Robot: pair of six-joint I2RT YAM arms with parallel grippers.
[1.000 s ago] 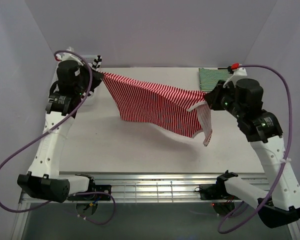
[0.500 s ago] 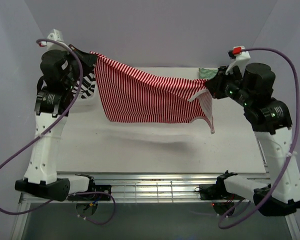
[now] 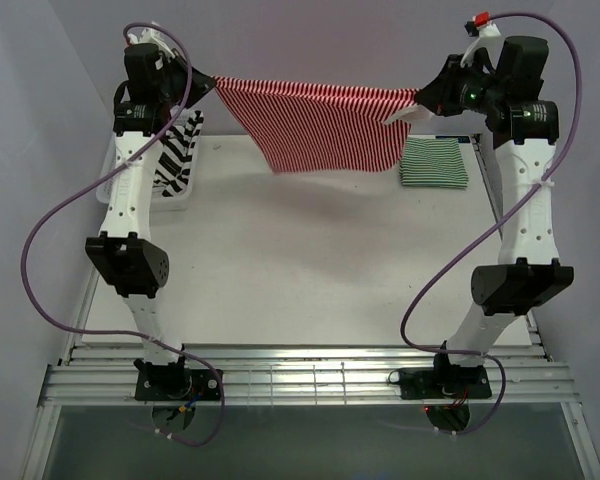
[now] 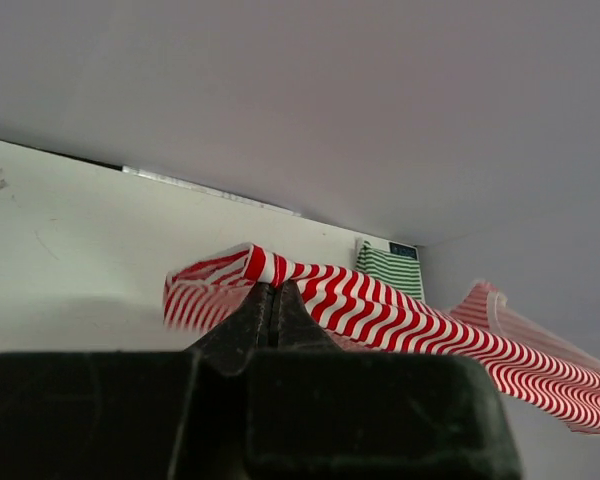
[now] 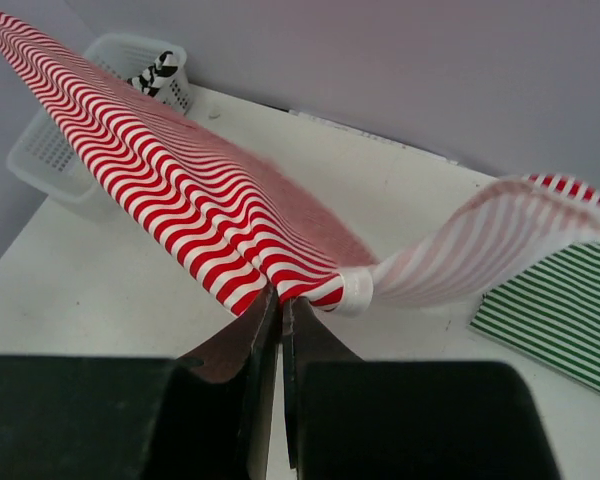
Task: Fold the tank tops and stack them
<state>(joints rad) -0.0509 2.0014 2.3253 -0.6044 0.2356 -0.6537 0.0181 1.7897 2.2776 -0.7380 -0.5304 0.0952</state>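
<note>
Right pincer (image 5: 280, 298) pinches red-striped top (image 5: 160, 170), seemingly taut.

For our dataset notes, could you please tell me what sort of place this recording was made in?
Probably a lab test cell: plain walls box in a white table, two robot arms are bolted at its near edge, and a red-and-white tank top hangs between them.

Top cam: high, behind the bases, looks down over the whole table (image 3: 300, 260). Left wrist cam: close-up at far left, faces right along red top (image 4: 380, 310) to green top (image 4: 390, 268). Right wrist cam: close-up at far right, faces left towards basket (image 5: 50, 150). All three share both tops.
</note>
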